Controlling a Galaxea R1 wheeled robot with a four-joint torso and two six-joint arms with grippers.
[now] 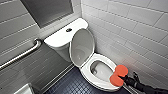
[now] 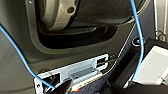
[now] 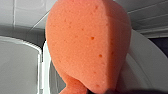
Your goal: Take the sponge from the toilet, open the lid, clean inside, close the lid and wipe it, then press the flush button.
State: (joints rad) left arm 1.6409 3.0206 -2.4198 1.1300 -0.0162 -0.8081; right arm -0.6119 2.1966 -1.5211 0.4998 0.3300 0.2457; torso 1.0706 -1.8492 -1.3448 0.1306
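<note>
The white toilet (image 1: 86, 73) stands in the corner with its lid (image 1: 82, 47) raised and leaning back against the tank. The bowl is open, and the round dark flush button (image 1: 68, 30) sits in the middle of the tank top. An orange-red sponge (image 1: 119, 75) hangs over the bowl's right rim, with my right gripper (image 1: 124, 79) shut on it from the lower right. The right wrist view has the sponge (image 3: 87, 45) large and close, with white toilet surfaces behind it. The left wrist view looks at my own body and a blue cable (image 2: 17, 52).
A metal grab bar (image 1: 22, 55) runs along the grey wall on the left. White tiled wall (image 1: 135, 32) stands close to the toilet's right. Dark blue floor tiles (image 1: 70, 85) lie in front, and a white object (image 1: 23, 90) is at the lower left.
</note>
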